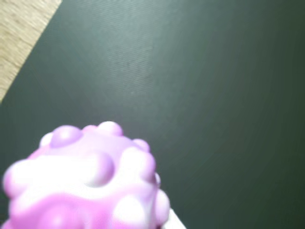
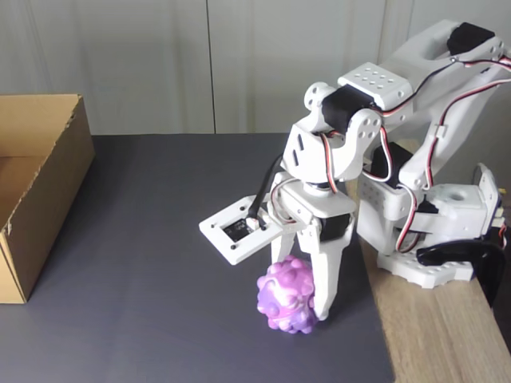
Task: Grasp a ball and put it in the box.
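A: Listing by size, the dark mat (image 2: 160, 263) is entered first; it is laid over a wooden tabletop (image 2: 447, 335), which is seen bare along the right edge in the fixed view and at the upper left corner in the wrist view.

B: Second entry?

A: The box (image 2: 40, 199), brown corrugated cardboard, open-topped, is set at the left edge of the mat in the fixed view, well apart from the arm.

B: Third?

A: The white arm (image 2: 383, 144), with red and black wiring, is mounted on the bare wood at the right and is bent down over the mat.

B: And the smaller items?

A: The ball (image 2: 287, 297), knobbly, marbled purple, pink and white, is recorded low on the mat near its right edge, directly under the wrist. In the wrist view it (image 1: 86, 181) is seen close up and blurred at the lower left. The gripper (image 2: 307, 307) is closing around it: the jaws are still open about the ball's sides, one white finger (image 2: 326, 279) being beside its right flank.
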You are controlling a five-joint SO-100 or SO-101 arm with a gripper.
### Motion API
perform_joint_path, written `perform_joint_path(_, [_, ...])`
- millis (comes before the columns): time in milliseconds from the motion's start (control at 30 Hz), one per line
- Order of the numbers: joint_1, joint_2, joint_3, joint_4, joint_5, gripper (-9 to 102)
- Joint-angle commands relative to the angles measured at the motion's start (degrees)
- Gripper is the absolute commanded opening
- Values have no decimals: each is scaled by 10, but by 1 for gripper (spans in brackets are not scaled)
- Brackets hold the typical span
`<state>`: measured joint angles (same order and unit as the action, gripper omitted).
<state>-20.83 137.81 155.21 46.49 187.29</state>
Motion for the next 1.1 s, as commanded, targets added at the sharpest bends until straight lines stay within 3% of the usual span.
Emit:
perform_joint_path(0, [-7,16,-2,-5,2,23])
perform_joint_path(100, [-9,24,-2,-5,0,16])
perform_joint_path(467, [37,33,-127,57,-5,16])
perform_joint_path(1067, [185,-243,-684,148,22,16])
